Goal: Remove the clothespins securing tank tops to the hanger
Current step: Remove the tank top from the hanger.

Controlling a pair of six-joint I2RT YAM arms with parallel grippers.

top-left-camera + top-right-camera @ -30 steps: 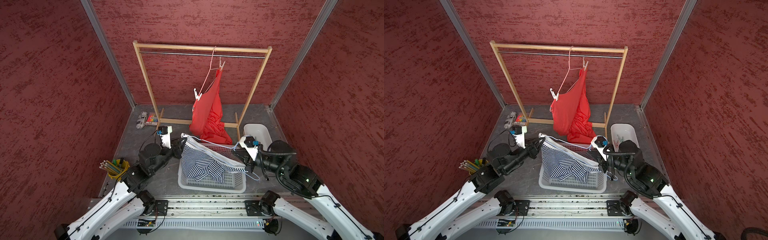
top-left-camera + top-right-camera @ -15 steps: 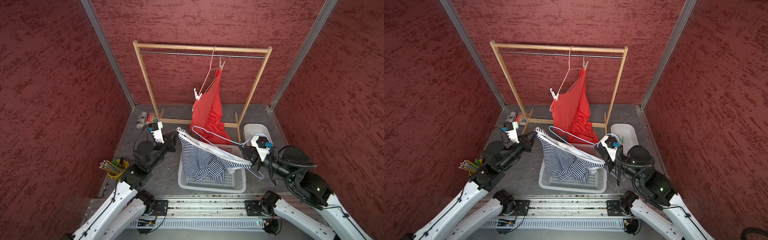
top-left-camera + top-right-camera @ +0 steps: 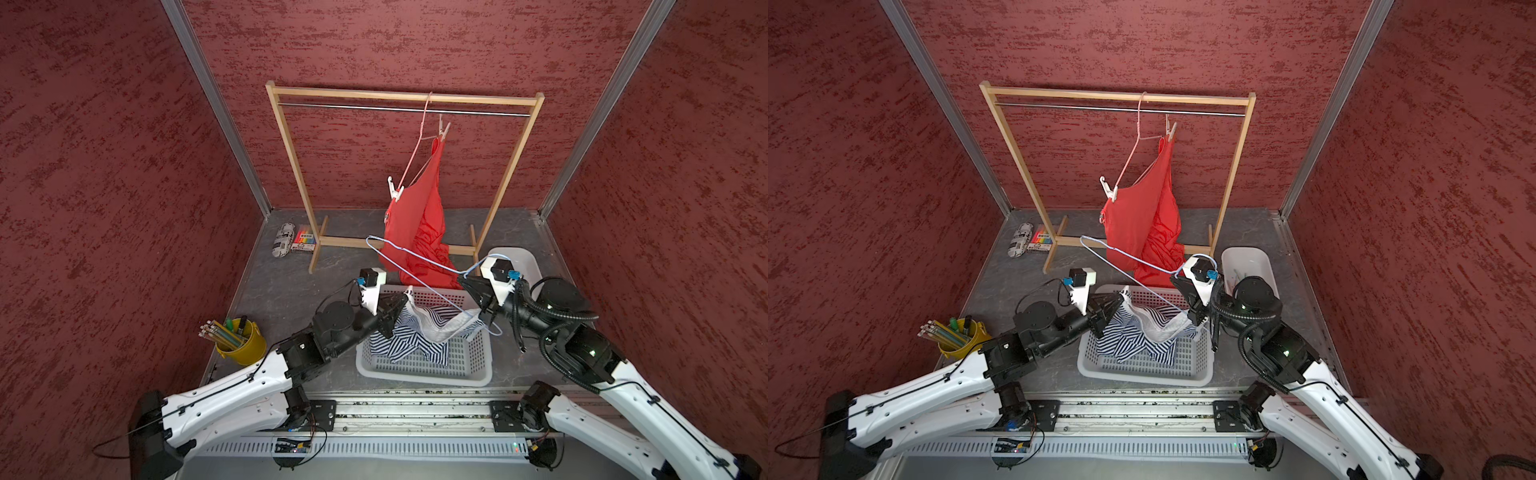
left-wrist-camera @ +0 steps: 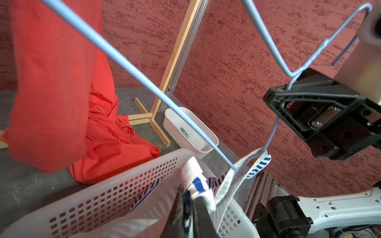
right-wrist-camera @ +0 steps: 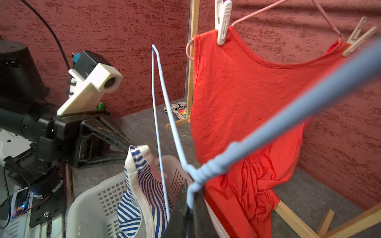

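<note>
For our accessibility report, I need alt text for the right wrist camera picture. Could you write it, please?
An orange-red tank top hangs on a pink hanger, pinned by a white clothespin and a beige clothespin. In front, the right tool grips a blue wire hanger, blurred; the left tool pinches a striped tank top over a white basket.

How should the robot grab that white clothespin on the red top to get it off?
Pinch the white clothespin by its free upper end, which sticks up above the orange-red tank top. Its lower end bites the strap onto the pink hanger, so squeezing there probably won't open it. Come from the robot's side, level with that end.
</note>
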